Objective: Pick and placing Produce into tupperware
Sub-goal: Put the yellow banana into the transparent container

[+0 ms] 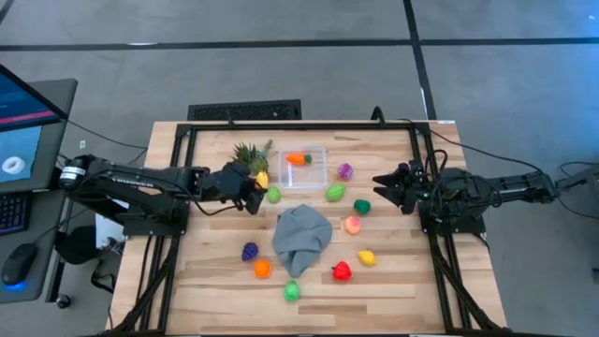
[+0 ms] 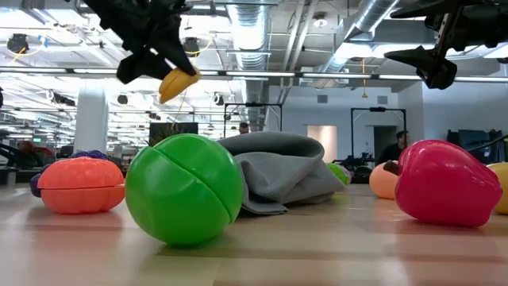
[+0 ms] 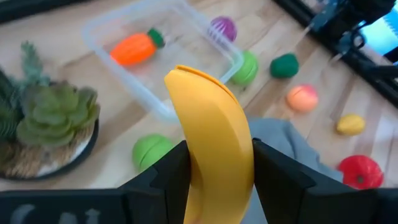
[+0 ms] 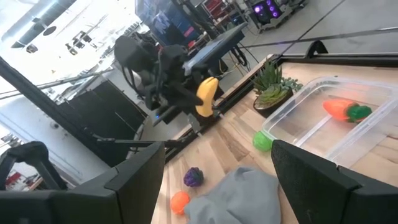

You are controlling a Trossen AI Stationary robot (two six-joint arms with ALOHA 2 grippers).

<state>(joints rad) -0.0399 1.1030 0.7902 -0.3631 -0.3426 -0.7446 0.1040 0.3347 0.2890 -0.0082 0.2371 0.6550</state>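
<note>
My left gripper (image 3: 214, 167) is shut on a yellow banana (image 3: 211, 124) and hangs above the table just left of the clear tupperware (image 1: 323, 154), near the potted plant (image 1: 250, 154). An orange carrot (image 3: 132, 48) lies on the tupperware's floor. More produce rests on the tabletop: a green piece (image 1: 273, 195), purple grapes (image 1: 250, 251), an orange piece (image 1: 262, 269) and a red one (image 1: 342, 271). My right gripper (image 1: 379, 180) waits open and bare, raised at the table's right side. My left gripper pinches the banana's two sides (image 3: 193, 163) between its two fingers (image 3: 273, 171). The fingers come from the table's left, slanting downward. One end of the banana (image 3: 186, 73) sticks out past the fingertips. In the low view the banana (image 2: 176, 83) hangs clear of the table.
A crumpled grey cloth (image 1: 301, 236) lies mid-table, in front of the tupperware. Green (image 1: 334, 193), purple-pink (image 1: 345, 171), dark green (image 1: 361, 206), peach (image 1: 353, 225) and yellow (image 1: 366, 256) pieces lie right of it; another green one (image 1: 293, 291) sits near the front edge.
</note>
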